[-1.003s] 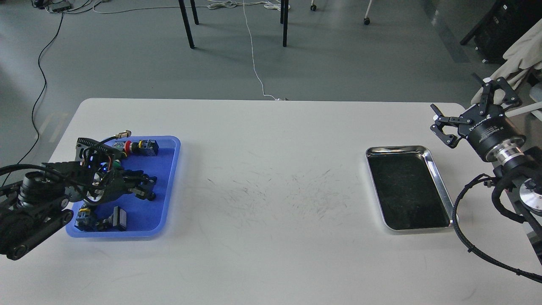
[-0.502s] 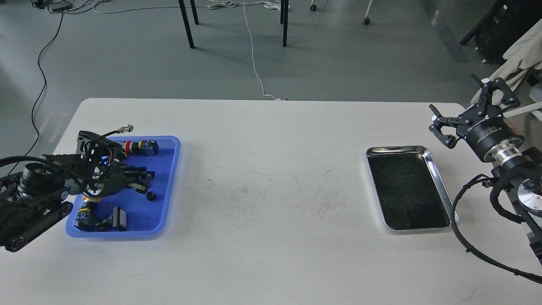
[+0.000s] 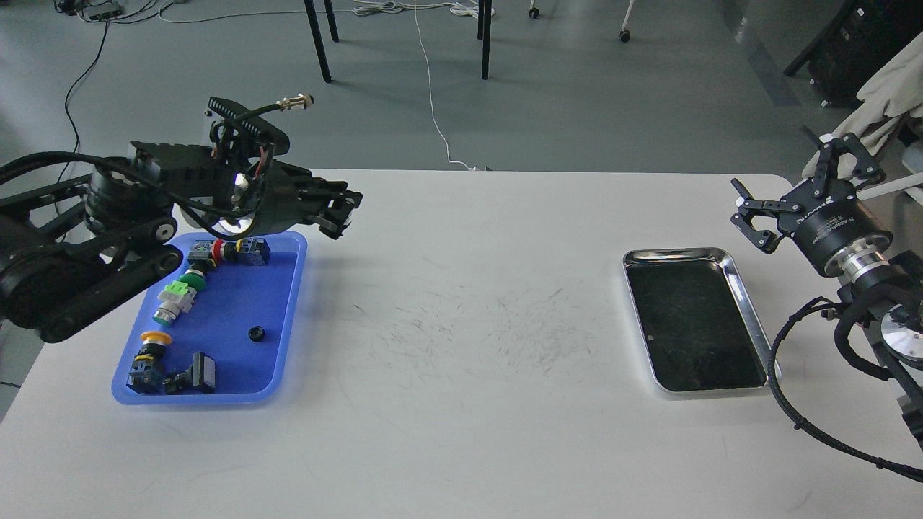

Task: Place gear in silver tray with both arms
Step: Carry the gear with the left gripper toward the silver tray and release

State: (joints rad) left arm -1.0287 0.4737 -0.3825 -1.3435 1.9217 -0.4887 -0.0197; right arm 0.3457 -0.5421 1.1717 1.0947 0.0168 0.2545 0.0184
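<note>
The gear (image 3: 255, 334), small, black and round, lies on the bottom of the blue tray (image 3: 238, 288) at the table's left. My left gripper (image 3: 342, 213) hangs high above the tray's far right corner and points right. Its dark fingers lie close together, and I cannot tell whether they hold anything. The silver tray (image 3: 674, 253) sits at the table's right with its dark bottom bare. My right gripper (image 3: 782, 173) is open and empty, raised just beyond the silver tray's far right corner.
The blue tray also holds several push-button switches: a red one (image 3: 234, 250), green ones (image 3: 177, 297), a yellow one (image 3: 148, 353) and a black block (image 3: 200, 373). Chair legs and cables are on the floor beyond the table.
My left arm has lifted out of the blue tray and moved up and to the right. The gear stayed behind on the tray bottom. The right arm has barely moved.
</note>
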